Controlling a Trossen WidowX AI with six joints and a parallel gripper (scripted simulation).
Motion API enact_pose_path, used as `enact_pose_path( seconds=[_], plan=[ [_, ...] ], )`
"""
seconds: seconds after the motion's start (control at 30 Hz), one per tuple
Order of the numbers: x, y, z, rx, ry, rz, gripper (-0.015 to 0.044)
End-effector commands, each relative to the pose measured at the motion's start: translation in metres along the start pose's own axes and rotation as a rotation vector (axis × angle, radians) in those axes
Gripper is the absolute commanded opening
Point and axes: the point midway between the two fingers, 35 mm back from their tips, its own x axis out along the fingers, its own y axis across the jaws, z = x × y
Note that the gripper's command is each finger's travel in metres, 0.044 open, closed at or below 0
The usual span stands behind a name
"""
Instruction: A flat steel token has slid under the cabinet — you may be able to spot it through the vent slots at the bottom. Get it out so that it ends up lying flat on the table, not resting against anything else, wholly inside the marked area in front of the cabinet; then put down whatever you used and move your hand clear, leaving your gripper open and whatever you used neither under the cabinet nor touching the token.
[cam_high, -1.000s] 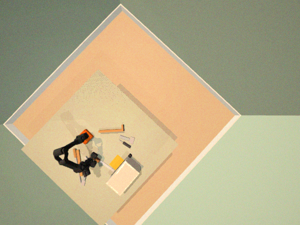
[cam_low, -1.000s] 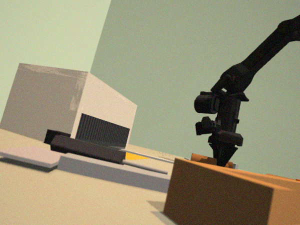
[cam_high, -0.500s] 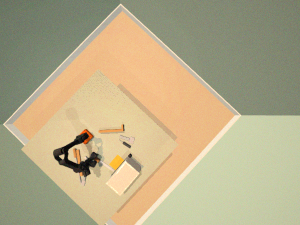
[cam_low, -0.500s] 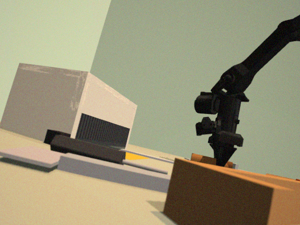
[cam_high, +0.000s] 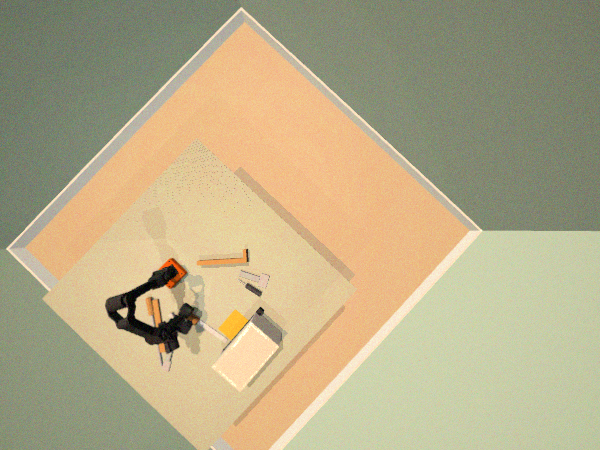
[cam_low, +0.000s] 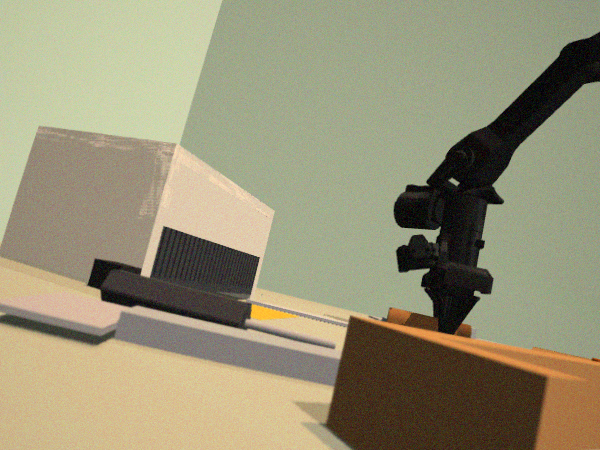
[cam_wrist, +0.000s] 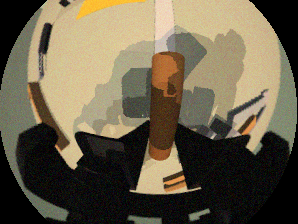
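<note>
My gripper (cam_high: 192, 315) (cam_low: 451, 322) (cam_wrist: 161, 124) is shut on the brown handle (cam_high: 195, 318) (cam_low: 411, 317) (cam_wrist: 166, 99) of a long tool, low over the table. The tool's pale shaft (cam_high: 213, 331) (cam_wrist: 162, 16) points towards the cabinet (cam_high: 246, 356) (cam_low: 150, 200), and its tip lies near the cabinet's front corner. The yellow marked area (cam_high: 233, 323) (cam_low: 267, 313) lies in front of the cabinet's dark vent slots (cam_low: 205, 262). The steel token is not visible in any view.
An orange L-shaped tool (cam_high: 222, 261) (cam_low: 440, 390) lies on the table nearer the exterior camera than the gripper. A pale T-shaped tool (cam_high: 254, 276) (cam_low: 225, 345) with a dark handle (cam_high: 253, 289) (cam_low: 175, 297) lies near the cabinet. Another orange and pale tool (cam_high: 157, 312) lies under the arm.
</note>
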Motion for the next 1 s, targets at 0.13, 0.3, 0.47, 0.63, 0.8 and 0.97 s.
enact_pose_path(
  seconds=[0.13,0.3,0.47,0.63,0.8,0.97],
  plan=[
    [-0.001,0.0,-0.003,-0.008,0.003,-0.001,0.0],
    [-0.001,0.0,0.005,-0.017,0.003,-0.001,0.0],
    [-0.001,0.0,0.012,-0.024,0.003,0.0,0.0],
    [-0.001,0.001,0.019,-0.028,0.002,0.0,0.0],
    [-0.001,0.001,0.027,-0.031,0.002,0.0,0.0],
    [-0.001,0.001,0.034,-0.033,0.001,0.0,0.0]
  ],
)
